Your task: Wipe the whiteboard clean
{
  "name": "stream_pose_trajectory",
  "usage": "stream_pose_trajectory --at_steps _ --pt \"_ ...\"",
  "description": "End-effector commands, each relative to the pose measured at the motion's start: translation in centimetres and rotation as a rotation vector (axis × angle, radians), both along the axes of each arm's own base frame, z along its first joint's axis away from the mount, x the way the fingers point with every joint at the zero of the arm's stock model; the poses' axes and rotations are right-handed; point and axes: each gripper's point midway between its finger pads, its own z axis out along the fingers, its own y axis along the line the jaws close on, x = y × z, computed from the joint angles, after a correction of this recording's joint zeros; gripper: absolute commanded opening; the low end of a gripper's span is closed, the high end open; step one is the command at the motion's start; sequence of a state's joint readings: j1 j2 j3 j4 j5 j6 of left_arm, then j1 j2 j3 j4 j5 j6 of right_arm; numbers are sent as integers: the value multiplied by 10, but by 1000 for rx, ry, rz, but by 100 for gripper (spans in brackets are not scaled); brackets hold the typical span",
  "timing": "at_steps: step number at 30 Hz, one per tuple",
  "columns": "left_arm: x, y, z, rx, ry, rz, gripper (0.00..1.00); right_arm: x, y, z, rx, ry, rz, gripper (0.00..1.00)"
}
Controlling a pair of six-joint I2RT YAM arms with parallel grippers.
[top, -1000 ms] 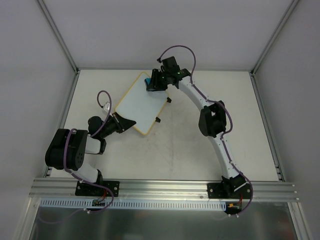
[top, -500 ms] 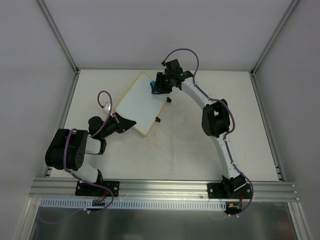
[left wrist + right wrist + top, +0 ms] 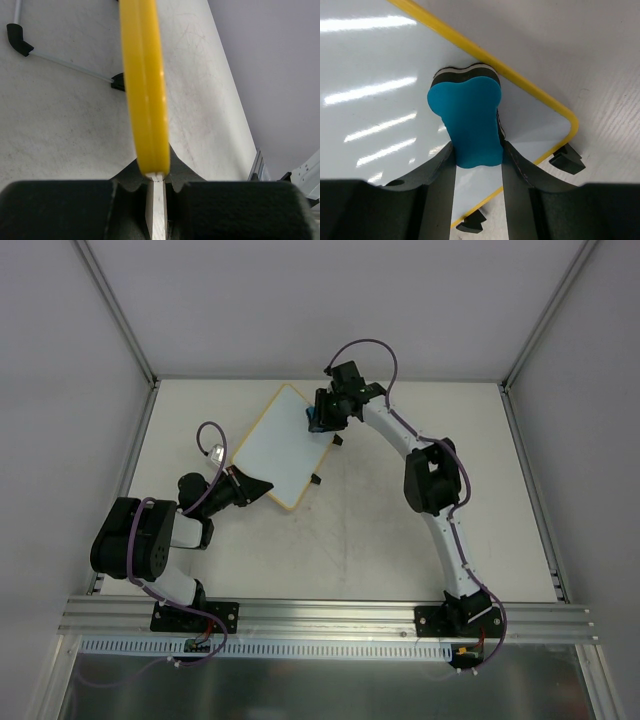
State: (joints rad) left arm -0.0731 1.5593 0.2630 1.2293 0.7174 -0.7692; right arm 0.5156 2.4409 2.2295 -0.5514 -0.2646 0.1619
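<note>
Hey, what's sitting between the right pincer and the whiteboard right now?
A blue eraser. The right pincer grips it, and its far end appears to press on the whiteboard near a corner, as the right wrist view shows.

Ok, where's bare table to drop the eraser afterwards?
Bare table lies between the left arm and right arm, nearer than the whiteboard, and right of the right arm. Crowded at the whiteboard: left gripper clamps its edge, right gripper holds the eraser on it.

A scuffed white table (image 3: 370,530) sits between plain grey walls (image 3: 300,300).
</note>
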Motion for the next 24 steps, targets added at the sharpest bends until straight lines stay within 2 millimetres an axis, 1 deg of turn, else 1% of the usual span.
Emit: stream_pose_trajectory --at_steps 1,3,4,6,7,12,14,18,21,22,24 --pt "-7 -20 51 -11 -256 -128 0 -35 48 19 9 -25 120 0" --pt "-7 -20 50 -9 -254 -128 0 -43 61 27 25 -36 151 0" --pt "-7 -20 51 -9 -257 -128 0 -53 73 32 33 -45 182 0" --pt "-7 -20 52 -10 -259 -128 0 -62 83 39 42 -57 210 0" --pt "-7 -20 52 -9 -260 -128 0 -72 92 41 44 -63 235 0" --pt "-6 -20 54 -13 -260 -126 0 -95 108 44 54 -54 295 0" --pt "-6 -20 54 -13 -260 -125 0 -98 110 43 61 -46 306 0" --pt "-5 -20 53 -13 -259 -122 0 -95 105 36 65 -25 292 0" --pt "-4 -20 53 -10 -258 -120 0 -86 94 33 60 -17 268 0" --pt "-3 -20 54 -10 -261 -120 0 -82 86 27 51 -5 249 0" --pt "-3 -20 55 -10 -262 -119 0 -75 79 30 62 -7 235 0"
